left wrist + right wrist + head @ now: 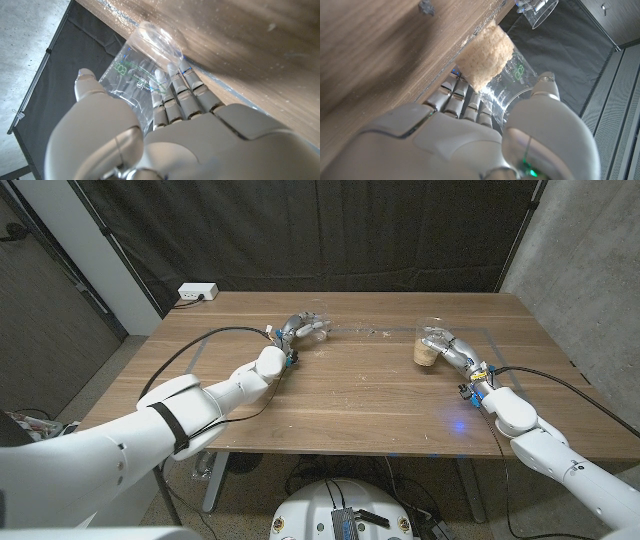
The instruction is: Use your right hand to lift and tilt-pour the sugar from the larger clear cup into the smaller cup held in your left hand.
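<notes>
The larger clear cup [429, 344] is held just above the wooden table right of centre, with tan sugar [425, 355] filling its lower part. My right hand [452, 350] wraps around it from the right; in the right wrist view its fingers [462, 102] and thumb close around the cup [512, 82] above the sugar [485, 60]. The smaller clear cup [314, 322], with nothing visible inside, sits at the table's far middle-left, not yet gripped by my left hand [292, 332]. In the left wrist view my left hand [165, 130] is around that cup [137, 57], whose base is at the table surface.
A white power strip [195, 293] lies at the table's far left corner. Scattered grains [375, 330] dot the wood between the cups. Thin tape lines [485, 335] mark the table. A black curtain hangs behind, and black cables trail along both arms.
</notes>
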Controlling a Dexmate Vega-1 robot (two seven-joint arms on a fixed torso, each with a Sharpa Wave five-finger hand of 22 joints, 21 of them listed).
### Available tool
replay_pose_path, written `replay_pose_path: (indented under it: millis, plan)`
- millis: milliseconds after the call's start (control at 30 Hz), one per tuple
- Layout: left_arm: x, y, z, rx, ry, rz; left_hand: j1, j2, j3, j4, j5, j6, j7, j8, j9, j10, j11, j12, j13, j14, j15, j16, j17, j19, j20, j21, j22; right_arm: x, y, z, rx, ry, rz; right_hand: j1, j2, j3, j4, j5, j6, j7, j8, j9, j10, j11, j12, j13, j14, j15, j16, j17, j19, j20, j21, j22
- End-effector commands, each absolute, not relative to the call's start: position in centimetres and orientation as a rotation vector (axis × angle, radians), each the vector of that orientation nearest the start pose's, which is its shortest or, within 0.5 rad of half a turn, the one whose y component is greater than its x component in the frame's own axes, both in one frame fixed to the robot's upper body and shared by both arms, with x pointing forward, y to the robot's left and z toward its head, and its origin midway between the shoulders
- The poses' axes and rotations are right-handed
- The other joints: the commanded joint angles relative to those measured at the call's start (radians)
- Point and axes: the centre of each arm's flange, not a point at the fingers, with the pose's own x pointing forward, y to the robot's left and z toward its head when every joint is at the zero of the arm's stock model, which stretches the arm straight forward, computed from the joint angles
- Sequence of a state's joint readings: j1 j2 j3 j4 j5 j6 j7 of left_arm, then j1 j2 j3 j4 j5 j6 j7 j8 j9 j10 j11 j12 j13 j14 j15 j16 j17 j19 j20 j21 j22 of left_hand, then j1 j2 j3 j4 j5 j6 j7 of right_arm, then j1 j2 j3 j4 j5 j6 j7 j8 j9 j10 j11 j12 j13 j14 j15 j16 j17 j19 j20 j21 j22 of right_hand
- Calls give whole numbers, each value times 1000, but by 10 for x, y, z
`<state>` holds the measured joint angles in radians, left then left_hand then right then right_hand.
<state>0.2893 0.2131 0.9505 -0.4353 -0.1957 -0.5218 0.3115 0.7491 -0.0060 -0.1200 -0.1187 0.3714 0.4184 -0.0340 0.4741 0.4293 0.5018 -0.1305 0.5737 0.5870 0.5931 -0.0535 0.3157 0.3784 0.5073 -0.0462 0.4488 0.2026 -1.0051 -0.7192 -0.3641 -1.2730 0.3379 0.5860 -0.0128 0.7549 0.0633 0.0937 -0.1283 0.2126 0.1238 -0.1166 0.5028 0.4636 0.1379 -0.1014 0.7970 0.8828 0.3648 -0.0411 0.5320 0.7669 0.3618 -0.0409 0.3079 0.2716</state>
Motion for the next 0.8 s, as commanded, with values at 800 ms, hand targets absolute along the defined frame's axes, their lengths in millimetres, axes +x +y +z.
replay_pose_path:
  millis: [800]
  plan:
    - [709, 205, -10, 596, -825, -72, 30, 29, -8, 6, -1, 29, -6, 28, 15, 25, -8, 30, 23, 37, -114, -8, 23, -10, 7, -2, 7, 608, -340, -87, -403, -708, 154, 2, 14, 4, 2, -4, 16, 3, 4, -1, 25, -4, 3, -6, 28, -184, -13, 4, -1, -23, 6, 5]
